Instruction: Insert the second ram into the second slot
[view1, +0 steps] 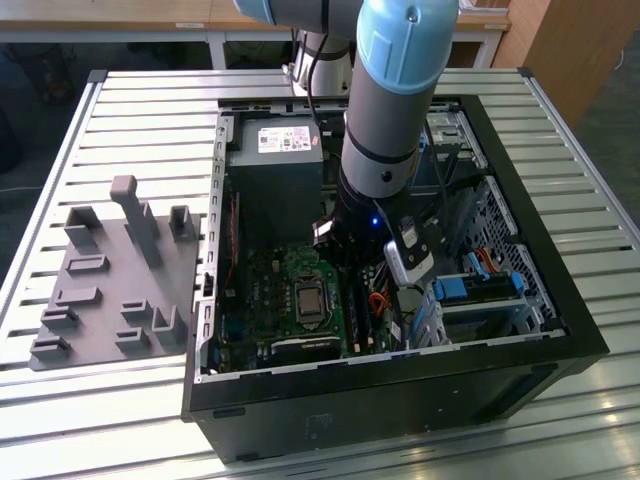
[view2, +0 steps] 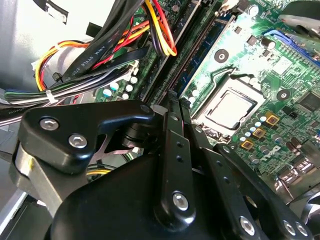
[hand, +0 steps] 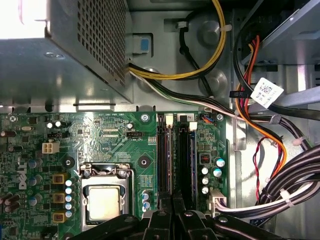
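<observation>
My gripper (view1: 372, 292) reaches down into the open computer case (view1: 400, 385), over the memory slots (view1: 360, 322) beside the processor socket (view1: 305, 300). In both wrist views its dark fingers are pressed together; the gripper (hand: 172, 201) (view2: 174, 104) is shut, with its tips at the near end of the two long slots. A thin stick with a bluish edge, the second ram (hand: 186, 150) (view2: 209, 39), stands along the slot farther from the socket. The other slot (hand: 163, 150) runs parallel, closer to the socket. I see nothing between the fingers.
Bundled cables (hand: 280, 192) (view2: 100, 47) crowd the side of the slots away from the socket. The grey power supply (view1: 275, 170) (hand: 60, 55) sits beyond the slots' far end. Blue drive-bay latches (view1: 455, 290) are on the exterior view's right. A grey fixture plate (view1: 110, 290) lies outside the case.
</observation>
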